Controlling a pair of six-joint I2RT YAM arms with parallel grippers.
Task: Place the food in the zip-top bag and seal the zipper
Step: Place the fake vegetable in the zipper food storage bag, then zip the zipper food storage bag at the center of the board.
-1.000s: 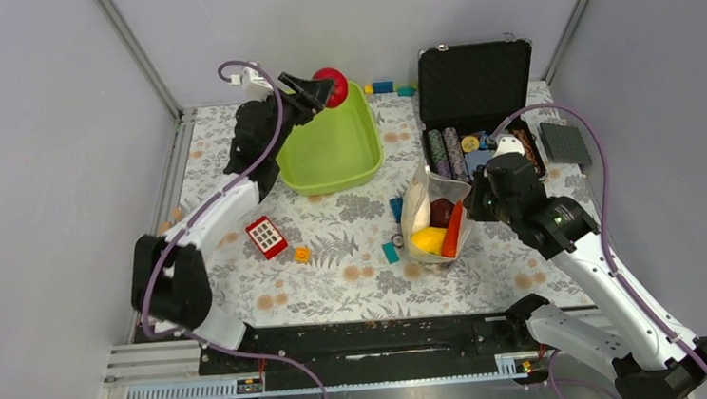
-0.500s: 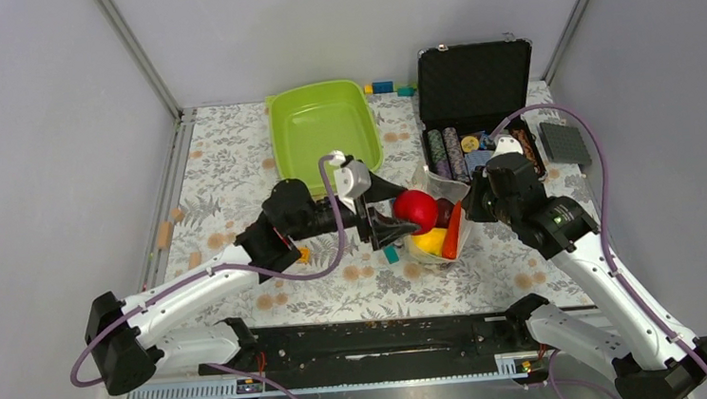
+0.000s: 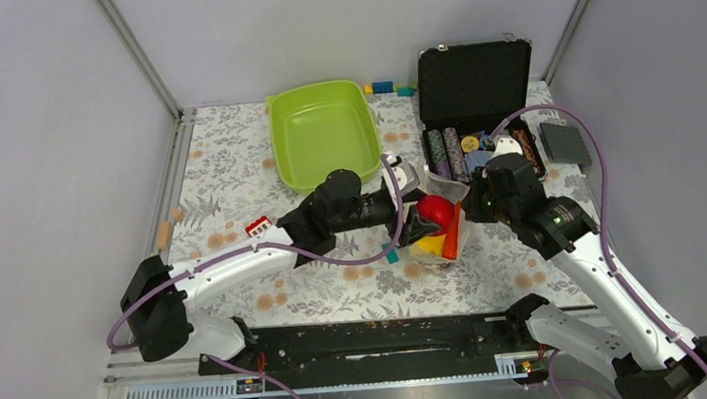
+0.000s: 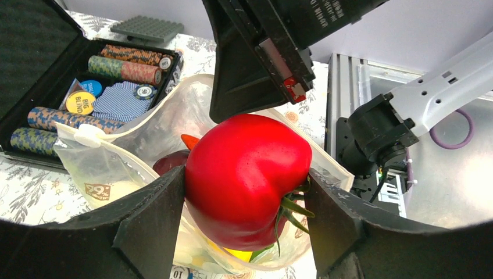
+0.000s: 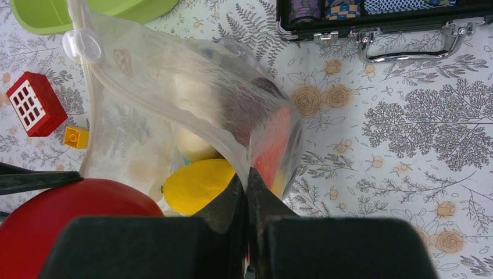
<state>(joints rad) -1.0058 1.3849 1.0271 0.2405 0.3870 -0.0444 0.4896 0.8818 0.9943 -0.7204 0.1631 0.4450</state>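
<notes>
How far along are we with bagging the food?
Done: a yellow piece, an orange-red piece and a maroon piece already lie in the zip-top bag. In hand: the left gripper holds the red tomato at the bag's open mouth, while the right gripper pinches the bag's edge. Left: release the tomato inside, then press the open zipper shut.

The left arm (image 3: pixel 240 261) stretches low and rightward to the bag (image 5: pixel 174 81), wrist near level. The left gripper (image 4: pixel 247 180) sits at the bag's mouth, both fingers (image 4: pixel 154 209) pressed against the sides of a tomato (image 4: pixel 250 168). The right arm (image 3: pixel 614 284) rises from its base and bends back to the bag's right side, where the right gripper (image 5: pixel 247 192) has its jaws pinched together on the bag's wall.
</notes>
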